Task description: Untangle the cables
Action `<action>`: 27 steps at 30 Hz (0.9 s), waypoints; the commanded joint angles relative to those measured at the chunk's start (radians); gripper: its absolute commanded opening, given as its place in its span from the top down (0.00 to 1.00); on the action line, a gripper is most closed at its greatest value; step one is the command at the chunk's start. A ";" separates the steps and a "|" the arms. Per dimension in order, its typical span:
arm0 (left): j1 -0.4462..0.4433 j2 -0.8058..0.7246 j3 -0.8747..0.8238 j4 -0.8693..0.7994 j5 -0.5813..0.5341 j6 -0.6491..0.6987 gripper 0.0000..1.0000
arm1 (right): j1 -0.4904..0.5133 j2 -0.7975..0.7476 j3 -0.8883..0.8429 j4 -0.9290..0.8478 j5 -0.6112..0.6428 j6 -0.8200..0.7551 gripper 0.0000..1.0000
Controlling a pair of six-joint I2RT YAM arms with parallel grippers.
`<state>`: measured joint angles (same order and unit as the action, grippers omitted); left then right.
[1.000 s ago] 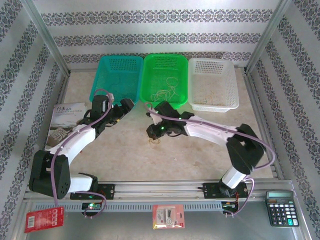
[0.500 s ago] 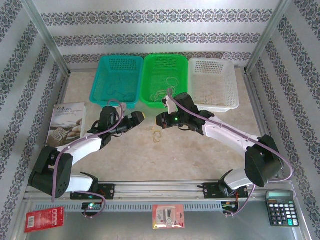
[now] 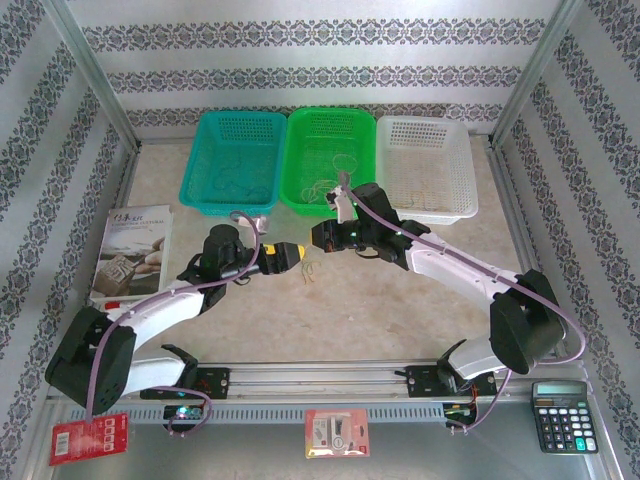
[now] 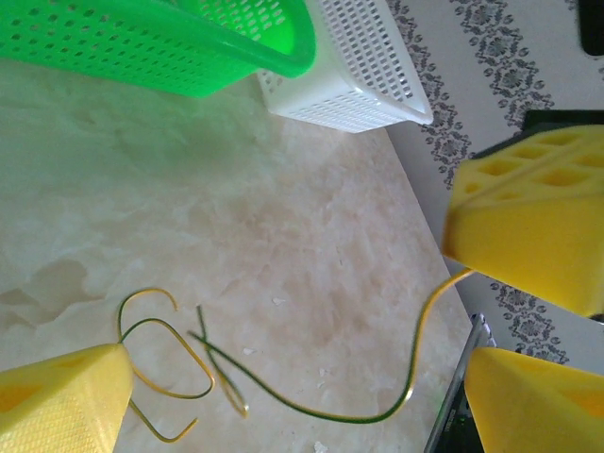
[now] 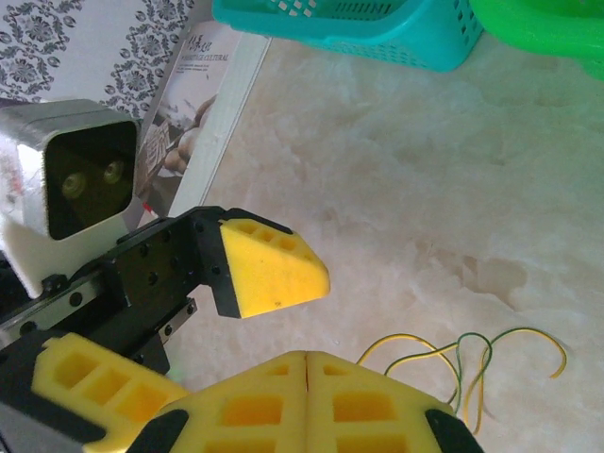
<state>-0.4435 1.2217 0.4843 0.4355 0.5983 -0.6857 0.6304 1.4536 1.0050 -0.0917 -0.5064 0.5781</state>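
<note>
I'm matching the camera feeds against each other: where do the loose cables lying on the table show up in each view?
Top external: loose cables at centre, in front of the green basket.
Left wrist: bottom left; basket at top left.
Right wrist: bottom right; basket in the top right corner.
Shared landmark: the green basket.
</note>
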 commanded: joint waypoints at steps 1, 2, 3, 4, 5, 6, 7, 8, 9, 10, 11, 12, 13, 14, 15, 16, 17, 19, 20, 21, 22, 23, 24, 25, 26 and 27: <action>-0.018 -0.034 0.014 0.035 0.009 0.065 0.09 | 0.001 -0.024 0.027 0.019 -0.009 0.021 1.00; -0.021 -0.034 0.017 0.037 0.014 0.069 0.09 | 0.006 -0.024 0.033 0.014 -0.006 0.023 1.00; -0.022 -0.034 0.021 0.038 0.017 0.072 0.09 | 0.011 -0.027 0.037 0.011 -0.004 0.024 1.00; -0.024 -0.031 0.026 0.042 0.025 0.074 0.09 | 0.015 -0.026 0.043 0.006 -0.002 0.026 1.00; -0.026 -0.026 0.031 0.048 0.032 0.075 0.09 | 0.019 -0.026 0.050 0.003 -0.001 0.029 1.00; -0.028 -0.020 0.034 0.058 0.039 0.074 0.09 | 0.021 -0.024 0.056 -0.002 0.001 0.032 1.00; -0.031 -0.014 0.038 0.072 0.048 0.073 0.09 | 0.024 -0.022 0.064 -0.008 0.000 0.034 1.00; -0.033 -0.007 0.041 0.084 0.058 0.069 0.10 | 0.027 -0.021 0.071 -0.013 0.000 0.032 1.00; -0.034 -0.002 0.045 0.090 0.066 0.068 0.10 | 0.029 -0.020 0.078 -0.017 0.000 0.032 1.00; -0.039 0.005 0.048 0.095 0.067 0.071 0.10 | 0.032 -0.019 0.086 -0.020 0.001 0.034 1.00; -0.040 0.010 0.050 0.101 0.062 0.075 0.11 | 0.033 -0.018 0.092 -0.024 -0.002 0.037 1.00; -0.041 0.017 0.051 0.106 0.059 0.078 0.11 | 0.036 -0.018 0.099 -0.027 -0.006 0.039 1.00; -0.042 0.025 0.054 0.116 0.057 0.082 0.12 | 0.040 -0.017 0.105 -0.029 -0.009 0.042 1.00; -0.042 0.036 0.059 0.126 0.057 0.084 0.14 | 0.043 -0.018 0.111 -0.030 -0.013 0.049 1.00; -0.041 0.047 0.066 0.137 0.059 0.084 0.17 | 0.043 -0.018 0.114 -0.030 -0.018 0.056 1.00; -0.041 0.062 0.071 0.149 0.058 0.086 0.22 | 0.043 -0.019 0.121 -0.027 -0.024 0.065 1.00; -0.041 0.079 0.075 0.168 0.060 0.084 0.27 | 0.043 -0.020 0.129 -0.025 -0.033 0.073 1.00; -0.041 0.111 0.078 0.214 0.058 0.077 0.36 | 0.043 -0.023 0.149 -0.024 -0.055 0.087 1.00; -0.042 0.129 0.078 0.238 0.057 0.070 0.41 | 0.042 -0.027 0.158 -0.022 -0.067 0.094 1.00; -0.041 0.146 0.077 0.260 0.057 0.064 0.44 | 0.042 -0.031 0.166 -0.022 -0.072 0.101 1.00; -0.042 0.163 0.076 0.286 0.053 0.054 0.49 | 0.041 -0.037 0.174 -0.018 -0.080 0.112 1.00; -0.042 0.181 0.071 0.313 0.051 0.044 0.53 | 0.039 -0.043 0.177 -0.010 -0.089 0.126 1.00; -0.042 0.194 0.069 0.336 0.049 0.036 0.56 | 0.036 -0.051 0.178 0.003 -0.096 0.142 1.00; -0.041 0.208 0.064 0.361 0.046 0.023 0.58 | 0.034 -0.059 0.179 0.015 -0.103 0.159 1.00; -0.041 0.220 0.061 0.386 0.041 0.012 0.59 | 0.031 -0.065 0.179 0.029 -0.110 0.175 1.00; -0.042 0.228 0.057 0.407 0.039 0.002 0.62 | 0.031 -0.073 0.179 0.040 -0.117 0.189 1.00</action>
<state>-0.4721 1.4319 0.5404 0.6922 0.6357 -0.6567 0.6590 1.4254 1.1500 -0.1032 -0.5747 0.7078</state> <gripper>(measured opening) 0.396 0.056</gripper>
